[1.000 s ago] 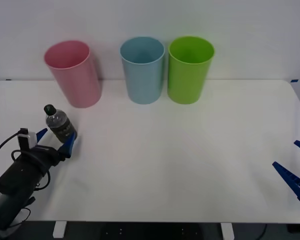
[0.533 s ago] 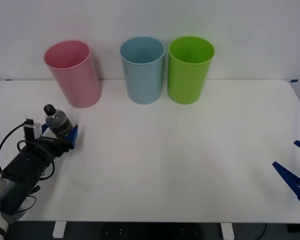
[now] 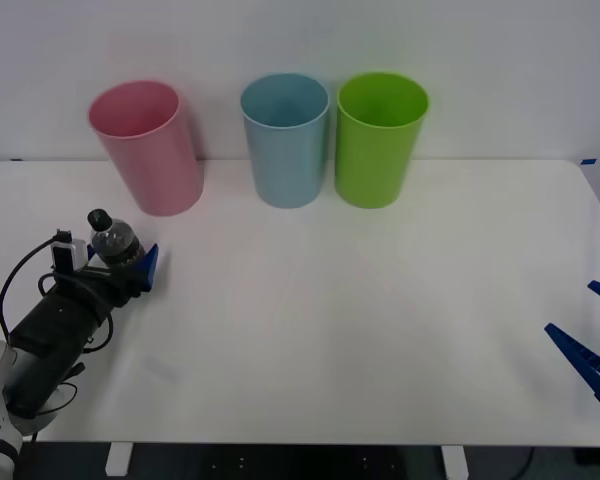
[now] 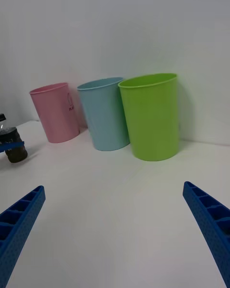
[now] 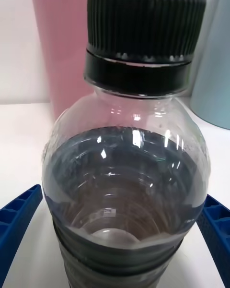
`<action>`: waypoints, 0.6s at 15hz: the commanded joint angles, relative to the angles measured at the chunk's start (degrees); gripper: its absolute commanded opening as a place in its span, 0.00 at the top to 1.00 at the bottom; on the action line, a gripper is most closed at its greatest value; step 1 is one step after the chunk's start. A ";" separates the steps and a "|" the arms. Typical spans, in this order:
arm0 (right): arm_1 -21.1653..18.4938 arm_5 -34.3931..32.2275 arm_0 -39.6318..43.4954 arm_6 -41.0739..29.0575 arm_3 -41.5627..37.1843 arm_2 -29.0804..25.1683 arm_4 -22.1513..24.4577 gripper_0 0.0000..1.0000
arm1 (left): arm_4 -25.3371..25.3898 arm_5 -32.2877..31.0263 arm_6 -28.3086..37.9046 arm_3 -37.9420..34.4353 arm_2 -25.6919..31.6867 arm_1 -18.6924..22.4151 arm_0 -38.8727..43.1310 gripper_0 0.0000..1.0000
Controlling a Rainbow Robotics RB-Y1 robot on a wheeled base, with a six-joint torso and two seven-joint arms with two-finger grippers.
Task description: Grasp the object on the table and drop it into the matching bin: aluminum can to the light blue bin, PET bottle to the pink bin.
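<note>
The PET bottle (image 3: 114,243) stands upright at the left of the white table (image 3: 360,300), clear with a black cap and dark contents. My left gripper (image 3: 118,262) is open around its lower body, one blue finger on each side, as the left wrist view shows close up: the bottle (image 5: 127,173) sits between the fingers (image 5: 19,221). The pink bin (image 3: 148,150) stands just behind the bottle, with the light blue bin (image 3: 286,140) to its right. My right gripper (image 3: 570,307) rests open at the table's right edge, far from the bottle (image 4: 12,146).
A bright green bin (image 3: 380,140) stands right of the light blue one, the two nearly touching. All three bins line the back edge against a white wall. Bare tabletop stretches from the middle across to the right side.
My left gripper has moved forward so its fingers now flank the bottle more deeply. The bottle has stayed in place and upright. The right arm has not moved.
</note>
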 commanded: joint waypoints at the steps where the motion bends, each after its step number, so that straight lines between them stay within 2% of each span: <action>1: 0.00 0.00 0.00 0.00 0.00 0.00 0.00 0.00 | 0.09 -0.01 -0.09 -0.01 -0.01 0.00 0.01 0.69; 2: 0.00 0.00 0.00 0.00 0.00 0.00 0.00 0.00 | 0.09 0.08 -0.18 -0.01 -0.01 0.00 0.01 0.89; 3: 0.00 0.00 0.00 0.00 0.00 0.00 0.00 0.00 | 0.00 -0.01 -0.27 -0.01 -0.10 0.00 0.01 1.00; 9: 0.00 0.00 0.00 0.00 0.00 0.00 0.00 0.00 | 0.09 -0.10 -0.53 -0.01 -0.27 0.00 0.19 1.00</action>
